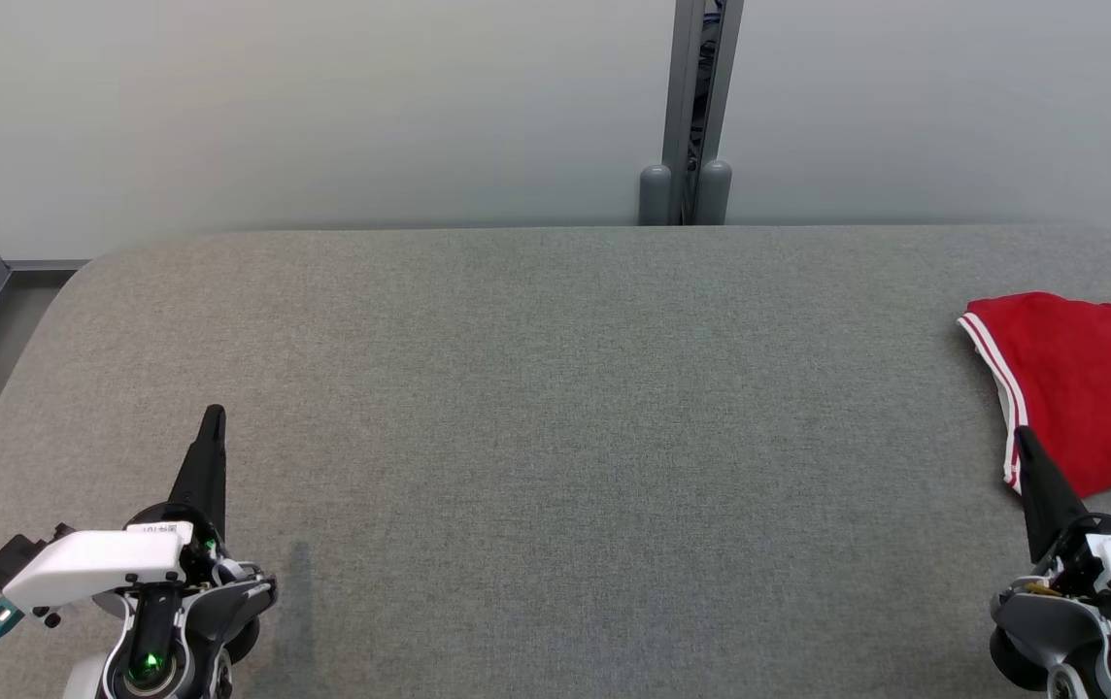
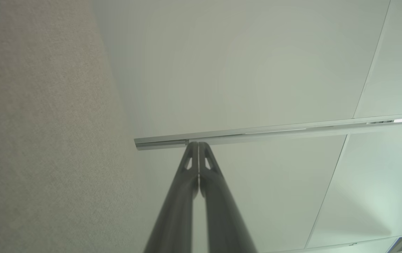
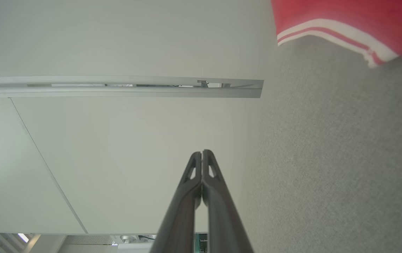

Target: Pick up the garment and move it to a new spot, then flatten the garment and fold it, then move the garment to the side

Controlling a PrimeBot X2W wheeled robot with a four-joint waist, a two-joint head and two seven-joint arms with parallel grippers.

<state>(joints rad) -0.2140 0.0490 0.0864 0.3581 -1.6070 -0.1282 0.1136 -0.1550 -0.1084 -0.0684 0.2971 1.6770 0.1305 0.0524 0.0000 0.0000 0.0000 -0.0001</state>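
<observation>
My left gripper [image 1: 214,417]: fingers pressed together, nothing held, above grey fabric worktop [image 1: 555,388] near front left corner. My right gripper [image 1: 1023,437]: fingers also closed tight, empty, near front right corner. Red garment [image 1: 1090,379] with white-striped trim lies on worktop at right edge, partly cut off by head view frame. Right gripper tip just beside garment's striped hem; cannot tell if touching.
</observation>
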